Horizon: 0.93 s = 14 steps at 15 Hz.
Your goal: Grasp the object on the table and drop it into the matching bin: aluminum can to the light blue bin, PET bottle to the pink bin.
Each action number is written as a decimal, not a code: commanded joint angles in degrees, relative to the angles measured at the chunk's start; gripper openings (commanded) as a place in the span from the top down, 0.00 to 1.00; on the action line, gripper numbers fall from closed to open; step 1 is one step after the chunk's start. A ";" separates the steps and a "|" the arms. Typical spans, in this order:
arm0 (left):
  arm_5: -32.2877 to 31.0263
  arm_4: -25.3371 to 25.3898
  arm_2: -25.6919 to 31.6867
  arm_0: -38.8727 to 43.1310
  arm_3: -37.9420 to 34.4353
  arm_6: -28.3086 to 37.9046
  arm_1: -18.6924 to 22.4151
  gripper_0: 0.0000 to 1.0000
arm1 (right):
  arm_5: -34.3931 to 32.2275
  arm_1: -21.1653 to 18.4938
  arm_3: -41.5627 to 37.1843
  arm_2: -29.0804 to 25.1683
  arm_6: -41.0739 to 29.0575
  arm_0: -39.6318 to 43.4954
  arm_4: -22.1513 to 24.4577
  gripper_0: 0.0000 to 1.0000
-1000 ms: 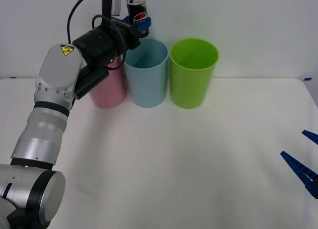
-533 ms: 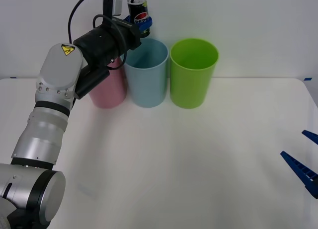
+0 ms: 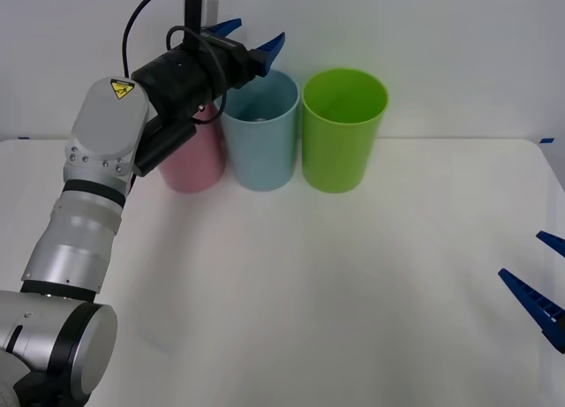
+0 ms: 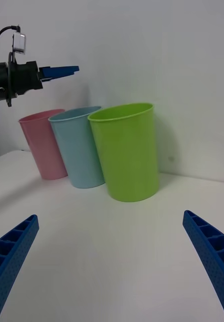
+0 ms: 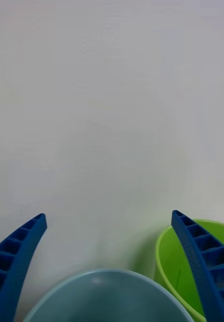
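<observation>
Three bins stand in a row at upper centre of the table: pink bin, blue bin, green bin. Left gripper hangs spread over the blue bin, with a grey can top faintly visible inside. Right gripper rests spread at lower right.

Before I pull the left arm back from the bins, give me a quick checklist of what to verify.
1. Left gripper jaws open, nothing between them: ok.
2. Left gripper above the light blue bin: ok.
3. Can resting inside that bin: cannot tell; a dim shape shows inside.
4. Pink bin and lime green bin upright: ok.
5. Right gripper parked at the table edge, jaws open: ok.
</observation>
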 commanded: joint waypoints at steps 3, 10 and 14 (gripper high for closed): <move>-0.10 1.03 -0.15 0.09 -0.02 -0.09 0.00 0.00 | 0.00 0.00 0.00 0.00 0.00 0.00 0.00 0.00; -4.14 10.79 -0.06 2.11 -0.19 -1.93 2.46 0.00 | 0.00 0.00 0.00 0.00 0.00 0.00 0.00 0.00; -7.74 17.47 -0.15 7.30 -5.11 -3.34 5.28 0.00 | 0.00 0.00 0.00 0.00 0.00 0.00 0.00 0.00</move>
